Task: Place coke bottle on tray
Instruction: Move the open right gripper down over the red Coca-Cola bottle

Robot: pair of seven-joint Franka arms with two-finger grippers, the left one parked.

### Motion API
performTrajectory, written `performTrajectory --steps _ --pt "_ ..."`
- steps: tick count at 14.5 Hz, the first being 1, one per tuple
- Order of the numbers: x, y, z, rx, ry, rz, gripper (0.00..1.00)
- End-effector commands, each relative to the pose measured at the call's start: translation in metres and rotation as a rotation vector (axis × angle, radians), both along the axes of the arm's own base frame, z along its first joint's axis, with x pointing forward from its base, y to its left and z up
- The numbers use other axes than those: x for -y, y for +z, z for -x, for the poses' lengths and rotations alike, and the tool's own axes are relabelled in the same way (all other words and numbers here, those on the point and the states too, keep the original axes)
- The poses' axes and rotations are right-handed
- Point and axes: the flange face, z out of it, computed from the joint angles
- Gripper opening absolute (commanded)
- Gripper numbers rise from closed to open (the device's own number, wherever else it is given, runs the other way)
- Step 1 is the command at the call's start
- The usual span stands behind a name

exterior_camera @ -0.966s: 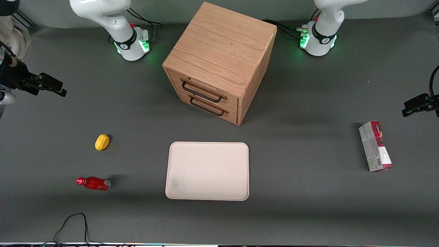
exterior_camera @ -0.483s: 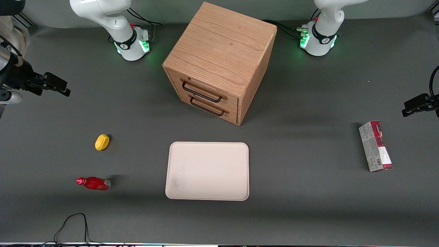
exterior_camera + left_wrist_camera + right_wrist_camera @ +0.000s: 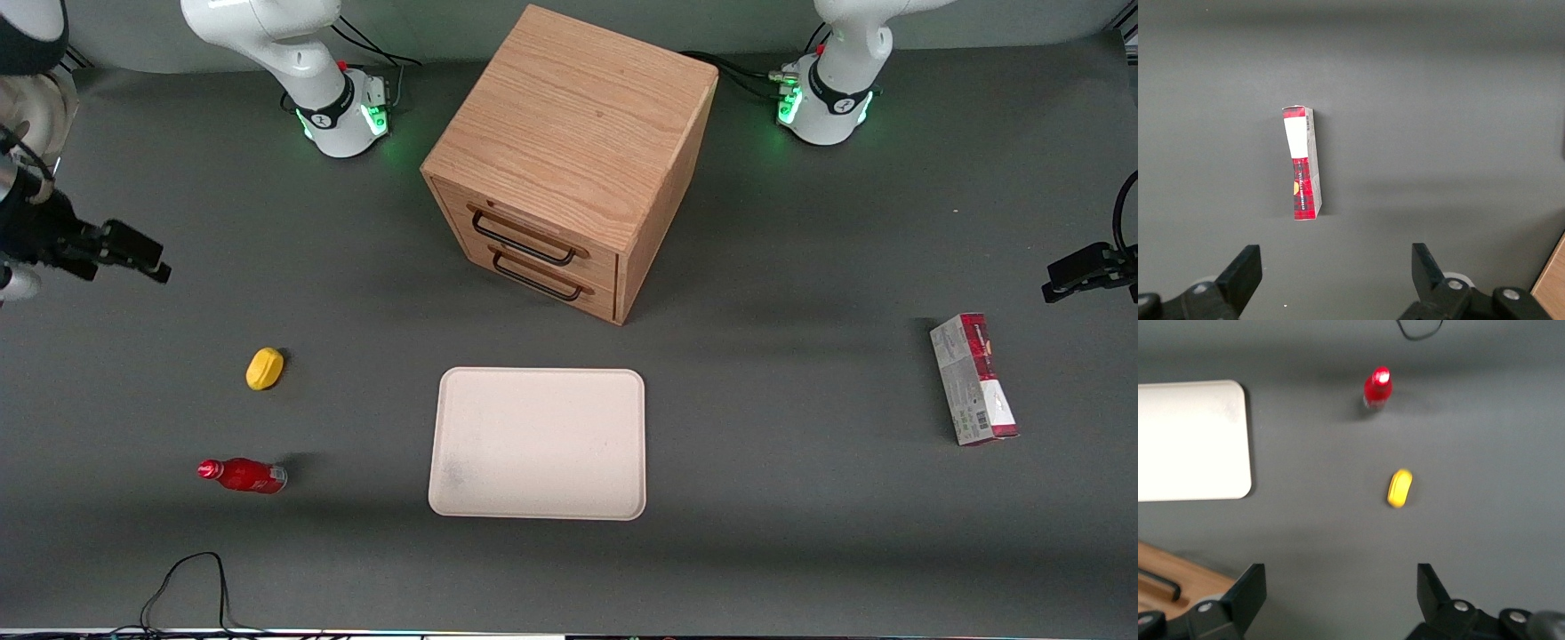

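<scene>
The coke bottle is small and red with a red cap, and it lies on its side on the grey table, toward the working arm's end. The cream-white tray lies flat in front of the wooden drawer cabinet and holds nothing. My gripper hangs above the table at the working arm's end, farther from the front camera than the bottle. It is open, with only bare table between its fingers.
A yellow lemon-shaped lump lies between the gripper and the bottle. A wooden drawer cabinet stands mid-table. A red-and-grey carton lies toward the parked arm's end. A black cable loops at the table's front edge.
My gripper has come a little nearer to the front camera, toward the lemon and bottle. Nothing on the table has moved.
</scene>
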Motion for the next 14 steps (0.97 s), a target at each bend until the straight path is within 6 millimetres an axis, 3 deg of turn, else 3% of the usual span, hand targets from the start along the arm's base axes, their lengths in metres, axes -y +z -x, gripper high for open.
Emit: performTrajectory --steps 1,3,7,11,14 --pt "0.008 -0.026 -0.072 0.042 0.020 0.036 1.00" --pt "0.017 -0.058 -0.106 0.060 0.034 0.038 1.00" --pt "0.028 -0.126 -0.145 0.106 0.049 0.040 0.99" --pt "0.034 -0.189 -0.170 0.138 0.083 0.037 0.99" --pt "0.039 -0.226 -0.174 0.107 0.122 0.029 0.99"
